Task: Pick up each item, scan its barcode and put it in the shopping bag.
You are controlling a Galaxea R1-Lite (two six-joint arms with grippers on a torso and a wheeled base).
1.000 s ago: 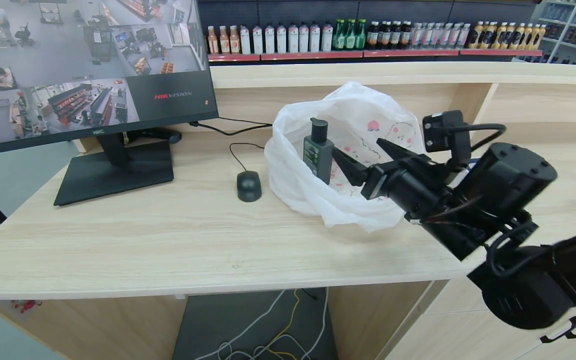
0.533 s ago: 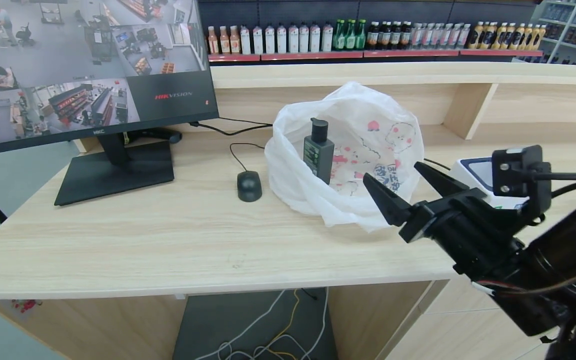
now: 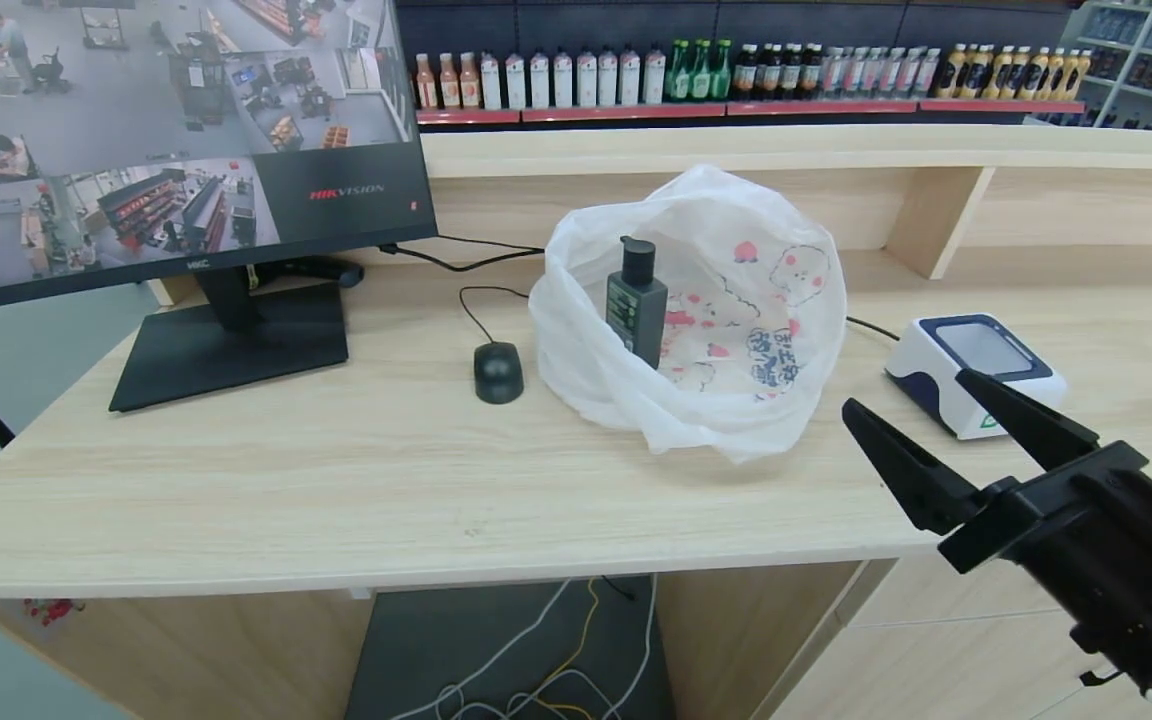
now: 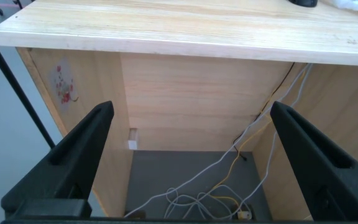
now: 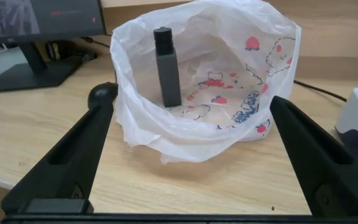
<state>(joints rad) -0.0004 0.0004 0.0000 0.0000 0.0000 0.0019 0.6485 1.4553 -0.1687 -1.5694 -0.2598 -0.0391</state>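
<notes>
A white shopping bag printed with pink and blue cartoons stands open on the wooden counter; the shopping bag also faces my right wrist camera. A dark green bottle with a black cap stands upright inside it, the same bottle seen from the wrist. The white and blue barcode scanner sits to the bag's right. My right gripper hangs open and empty by the counter's front edge, in front of the scanner. My left gripper is open at about counter height, facing the space under the desk.
A monitor on a black stand fills the left of the counter, with a black mouse between it and the bag. Loose cables lie on the floor under the desk. A raised ledge and drink shelves run along the back.
My right arm has drawn back from the bag's mouth, down and to the right, toward the counter's front edge. The scanner has come into sight. The bottle stays in the bag.
</notes>
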